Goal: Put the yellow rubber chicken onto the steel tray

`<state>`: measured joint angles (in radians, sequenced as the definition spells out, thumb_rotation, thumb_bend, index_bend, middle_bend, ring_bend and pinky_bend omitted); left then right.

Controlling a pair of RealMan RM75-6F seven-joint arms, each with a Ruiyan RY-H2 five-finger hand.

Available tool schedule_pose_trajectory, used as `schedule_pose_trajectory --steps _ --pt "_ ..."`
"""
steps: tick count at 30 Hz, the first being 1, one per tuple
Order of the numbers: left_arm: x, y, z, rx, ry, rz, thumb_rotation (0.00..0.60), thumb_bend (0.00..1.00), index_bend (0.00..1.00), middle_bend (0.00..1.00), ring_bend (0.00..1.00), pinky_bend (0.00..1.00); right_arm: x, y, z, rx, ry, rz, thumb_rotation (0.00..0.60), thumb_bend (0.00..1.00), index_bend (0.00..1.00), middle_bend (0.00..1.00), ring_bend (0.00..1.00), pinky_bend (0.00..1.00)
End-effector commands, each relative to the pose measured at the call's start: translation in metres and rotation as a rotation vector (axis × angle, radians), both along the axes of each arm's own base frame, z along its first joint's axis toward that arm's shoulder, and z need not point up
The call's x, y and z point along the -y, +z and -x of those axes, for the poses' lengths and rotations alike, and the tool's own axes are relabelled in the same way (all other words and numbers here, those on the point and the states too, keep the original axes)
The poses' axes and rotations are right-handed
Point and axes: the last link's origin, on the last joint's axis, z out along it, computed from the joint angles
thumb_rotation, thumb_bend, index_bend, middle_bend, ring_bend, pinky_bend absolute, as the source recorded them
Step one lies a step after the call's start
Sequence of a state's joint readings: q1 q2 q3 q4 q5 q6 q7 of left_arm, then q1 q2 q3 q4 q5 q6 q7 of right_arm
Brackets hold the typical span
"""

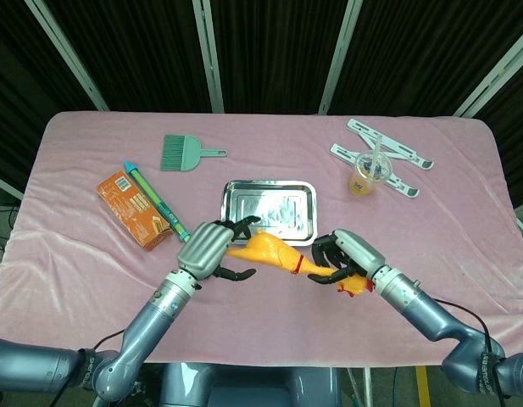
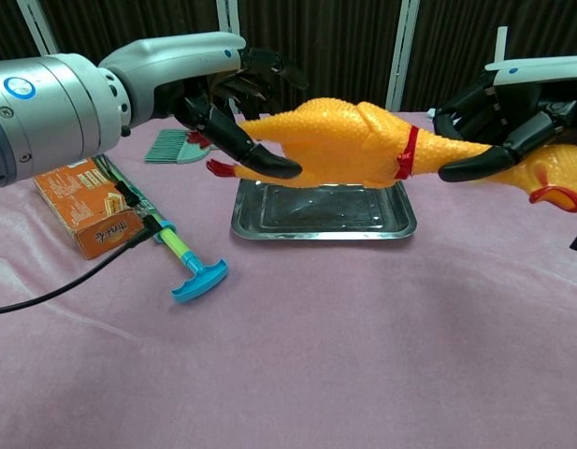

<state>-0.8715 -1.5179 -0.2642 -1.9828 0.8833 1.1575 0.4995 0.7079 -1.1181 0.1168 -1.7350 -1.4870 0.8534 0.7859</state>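
Yellow rubber chicken (image 1: 269, 253) held lengthwise between both hands, left hand (image 1: 208, 250) gripping legs, right hand (image 1: 344, 254) gripping neck; steel tray (image 1: 305, 222) lies just beyond them.

From the head view we look steeply down on the whole pink counter (image 1: 75, 254). From the chest view we look low and level across it, close in. We share the steel tray (image 1: 269, 209) (image 2: 324, 217) in both views.

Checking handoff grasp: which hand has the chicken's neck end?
The right hand, closed around the yellow rubber chicken just past its red collar, near the head. The left hand holds the leg end.
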Motion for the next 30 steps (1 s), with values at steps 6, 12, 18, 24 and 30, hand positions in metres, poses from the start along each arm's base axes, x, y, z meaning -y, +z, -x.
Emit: schedule_pose_trajectory --steps 6,12,18,24,30 --pt "-0.001 0.001 0.000 0.003 -0.003 -0.006 0.600 0.02 0.18 0.31 0.31 0.38 0.001 0.001 -0.002 0.005 0.003 0.001 0.600 0.49 1.00 0.79 0.81 0.93" --pt "-0.001 -0.003 -0.001 -0.011 -0.003 0.001 0.600 0.05 0.19 0.31 0.31 0.38 0.000 0.004 -0.002 0.023 -0.001 0.005 0.600 0.50 1.00 0.79 0.81 0.93" --pt "-0.002 -0.006 -0.005 -0.012 -0.008 0.002 0.600 0.19 0.24 0.35 0.32 0.38 -0.001 0.007 -0.005 0.045 0.003 -0.003 0.600 0.50 1.00 0.79 0.81 0.93" --pt "-0.001 -0.007 -0.012 0.016 -0.014 -0.013 0.600 0.55 0.51 0.64 0.55 0.48 -0.003 0.010 -0.006 0.061 0.006 -0.013 0.600 0.50 1.00 0.79 0.81 0.93" --pt "0.000 -0.008 -0.011 0.028 -0.023 -0.041 0.600 0.72 0.69 0.82 0.70 0.59 -0.005 0.011 -0.004 0.072 0.006 -0.022 0.600 0.50 1.00 0.79 0.81 0.93"
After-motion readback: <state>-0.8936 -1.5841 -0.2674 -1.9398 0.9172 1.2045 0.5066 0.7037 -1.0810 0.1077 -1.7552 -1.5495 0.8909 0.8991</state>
